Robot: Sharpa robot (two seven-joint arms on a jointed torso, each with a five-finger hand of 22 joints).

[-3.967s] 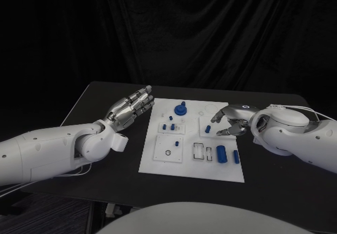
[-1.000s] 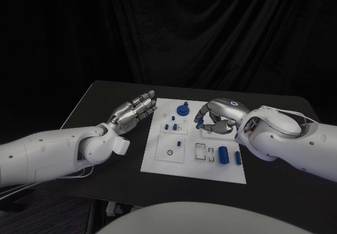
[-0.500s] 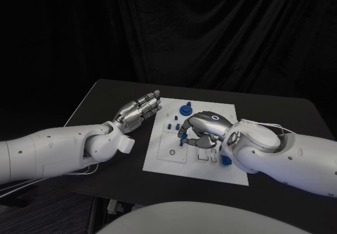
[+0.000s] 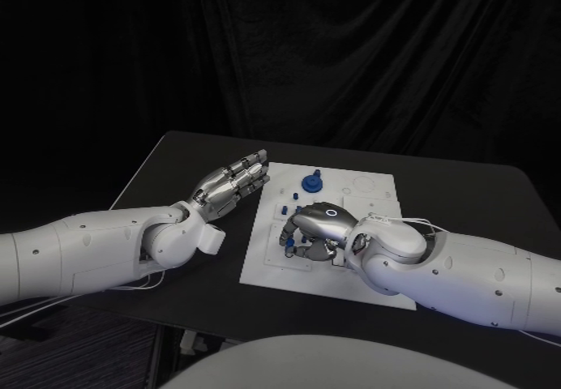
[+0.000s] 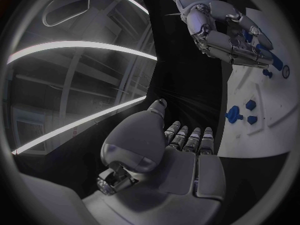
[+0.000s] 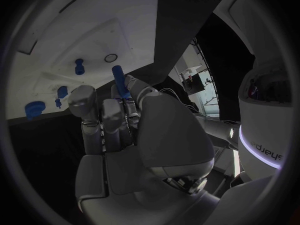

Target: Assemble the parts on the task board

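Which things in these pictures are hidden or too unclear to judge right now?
- Head view: the right hand and forearm cover the task board's middle and near right slots.
- Right wrist view: the blue peg's lower end is hidden behind its fingers.
- Left wrist view: far parts too small to identify.

One white rectangular plastic task board lies on one black table. Two white robot arms reach in, each ending in a silver many-fingered hand: the left hand and the right hand. One blue slender peg sits in the right hand's fingers. One blue round knob stands at the board's far end. Some small blue parts are hidden, so their count is uncertain.
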